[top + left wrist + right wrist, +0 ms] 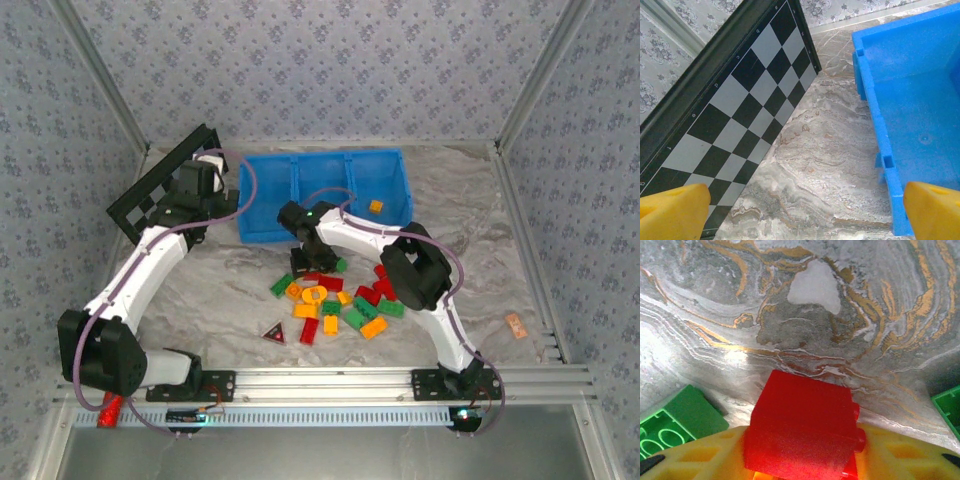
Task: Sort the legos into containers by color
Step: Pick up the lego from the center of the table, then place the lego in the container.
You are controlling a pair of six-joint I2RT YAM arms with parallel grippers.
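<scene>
Right wrist: right jaws closing on red brick at pile edge, on bench. Prob. light, stiff, slick; grip flat sides, not studs. Left jaws wide apart by bin.

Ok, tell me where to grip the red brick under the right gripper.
Grip the red brick across its left and right sides, coming down from above with the right gripper astride it. It is blocky, and the nearby green brick lies apart, leaving finger room.

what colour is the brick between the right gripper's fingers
The brick is red, clearest in the right wrist view.
</scene>
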